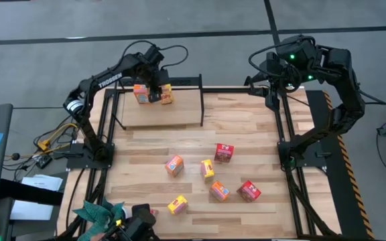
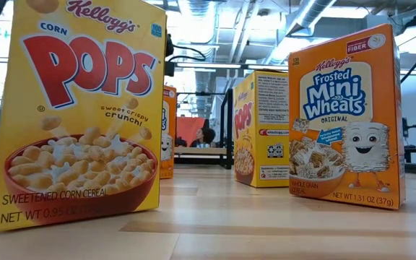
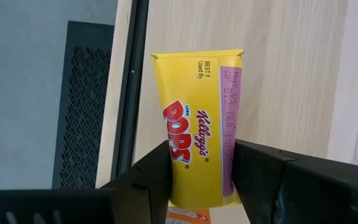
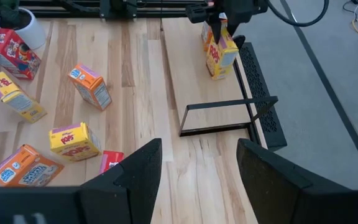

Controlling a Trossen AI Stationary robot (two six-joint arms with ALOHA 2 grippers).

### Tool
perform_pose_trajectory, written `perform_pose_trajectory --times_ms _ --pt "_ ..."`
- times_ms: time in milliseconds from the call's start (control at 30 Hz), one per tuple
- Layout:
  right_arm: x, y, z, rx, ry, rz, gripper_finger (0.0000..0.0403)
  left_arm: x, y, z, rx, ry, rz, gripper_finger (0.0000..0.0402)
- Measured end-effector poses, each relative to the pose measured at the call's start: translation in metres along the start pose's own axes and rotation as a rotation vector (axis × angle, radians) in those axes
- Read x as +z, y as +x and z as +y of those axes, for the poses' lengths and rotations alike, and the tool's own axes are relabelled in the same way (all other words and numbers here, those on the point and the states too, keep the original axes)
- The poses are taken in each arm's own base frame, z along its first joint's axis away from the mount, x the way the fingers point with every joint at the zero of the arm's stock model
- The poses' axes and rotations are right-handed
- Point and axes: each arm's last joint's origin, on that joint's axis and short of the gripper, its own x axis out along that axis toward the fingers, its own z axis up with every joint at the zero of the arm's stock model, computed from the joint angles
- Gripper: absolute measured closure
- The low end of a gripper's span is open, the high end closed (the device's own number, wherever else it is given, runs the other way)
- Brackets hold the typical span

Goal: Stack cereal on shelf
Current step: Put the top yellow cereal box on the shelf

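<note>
My left gripper [image 1: 154, 92] hangs over the shelf [image 1: 179, 114], a light board in a black tube frame at the table's far left. It is shut on a yellow Corn Pops box [image 3: 197, 130]. An orange box [image 1: 140, 94] stands on the board right beside it. Several more cereal boxes lie loose on the tabletop, among them a red one [image 1: 224, 153], an orange one [image 1: 173, 165] and a yellow one [image 1: 177, 204]. My right gripper [image 4: 197, 158] is open and waits, raised over the table's far right corner. My left gripper pinches the yellow Corn Pops box between its two fingers [image 3: 151, 171], on two opposite faces near its upper end [image 3: 201, 155]. The fingers come from above, pointing down. The box stands upright below them [image 4: 219, 59], with its lower end at the shelf board; whether it rests there I cannot tell.
The shelf's black end frame [image 4: 225, 118] rises at the board's right end. A green plant-like thing [image 1: 99, 213] and dark gear sit at the near left edge. In the low view a Corn Pops box [image 2: 74, 115] and a Frosted Mini Wheats box [image 2: 345, 119] stand close up.
</note>
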Motion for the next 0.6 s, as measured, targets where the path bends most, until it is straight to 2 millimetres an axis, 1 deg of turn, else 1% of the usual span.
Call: perform_pose_trajectory --times_ms 333,600 --pt "0.0001 0.0 -0.0001 0.0 0.0 -0.001 0.0171 0.0007 -0.0005 0.0002 0.02 0.052 0.013 0.0266" --pt "0.0001 -0.0001 0.0 0.0 -0.001 -0.001 0.0171 0.0008 -0.0003 0.0001 0.013 0.06 0.008 0.0266"
